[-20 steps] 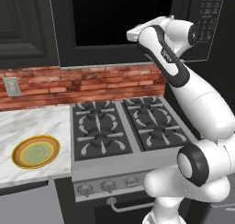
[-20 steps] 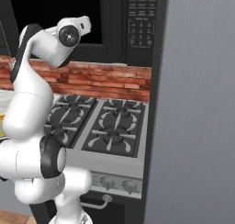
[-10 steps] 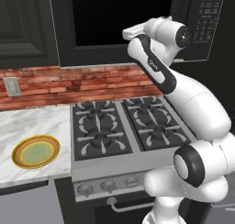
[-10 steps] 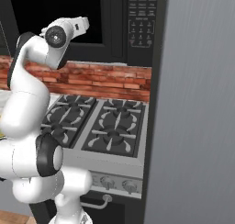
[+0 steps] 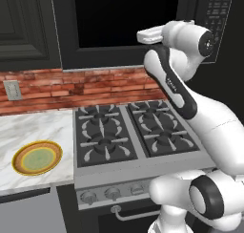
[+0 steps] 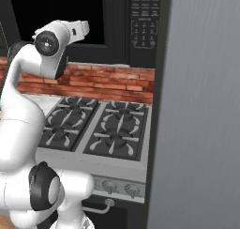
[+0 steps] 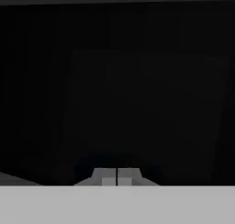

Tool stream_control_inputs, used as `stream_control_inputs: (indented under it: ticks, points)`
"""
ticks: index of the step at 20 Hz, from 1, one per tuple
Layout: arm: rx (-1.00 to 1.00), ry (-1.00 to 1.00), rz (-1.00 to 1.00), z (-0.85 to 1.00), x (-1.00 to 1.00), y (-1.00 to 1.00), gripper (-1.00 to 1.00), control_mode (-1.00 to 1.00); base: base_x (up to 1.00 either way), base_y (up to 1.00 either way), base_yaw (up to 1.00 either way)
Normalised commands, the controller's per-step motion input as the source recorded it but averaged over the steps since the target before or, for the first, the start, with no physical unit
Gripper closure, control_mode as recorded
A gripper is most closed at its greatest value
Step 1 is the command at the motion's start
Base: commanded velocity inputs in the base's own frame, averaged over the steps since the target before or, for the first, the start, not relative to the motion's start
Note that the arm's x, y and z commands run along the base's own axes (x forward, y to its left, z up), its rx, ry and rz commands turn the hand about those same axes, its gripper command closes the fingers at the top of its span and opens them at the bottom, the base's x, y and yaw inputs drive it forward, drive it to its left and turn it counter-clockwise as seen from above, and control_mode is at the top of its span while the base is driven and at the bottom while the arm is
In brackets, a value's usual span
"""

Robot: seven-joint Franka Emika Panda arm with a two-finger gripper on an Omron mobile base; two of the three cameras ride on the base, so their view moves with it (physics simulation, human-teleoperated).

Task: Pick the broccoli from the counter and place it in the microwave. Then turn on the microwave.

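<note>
Nearest the base, the black gas stovetop (image 5: 136,134) sits with its knobs along the front edge. To its left lies the counter (image 5: 35,132), carrying a yellow plate (image 5: 37,157). Behind both runs a red brick backsplash (image 5: 71,86). Above, the microwave (image 5: 124,22) has its dark glass door shut; its button panel (image 6: 145,21) is on the right. The gripper (image 7: 117,175) is raised in front of the door glass, jaws pressed together with nothing between them. The broccoli cannot be located.
</note>
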Motion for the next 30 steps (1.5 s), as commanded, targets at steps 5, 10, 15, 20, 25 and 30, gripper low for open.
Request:
stream_control_inputs:
  ticks: [5,10,15,20,25,30]
  points:
    - [0.1,0.03,-0.04,0.21,-1.0,-0.42,1.0,-1.0,0.0,0.0,0.0]
    - [0.24,0.15,-0.38,0.01,-0.85,-0.2,1.0,-1.0,0.0,0.0,0.0]
    - [0.29,0.01,-0.48,0.0,-0.77,0.0,1.0,-1.0,0.0,0.0,0.0]
    - [0.33,0.11,-0.34,0.01,-0.47,-0.21,1.0,-1.0,0.0,0.0,0.0]
    - [0.25,0.05,-0.06,0.0,-0.06,-0.54,1.0,-1.0,0.0,0.0,0.0]
    - [0.18,-0.06,0.0,0.0,0.0,-0.59,1.0,-1.0,0.0,0.0,0.0]
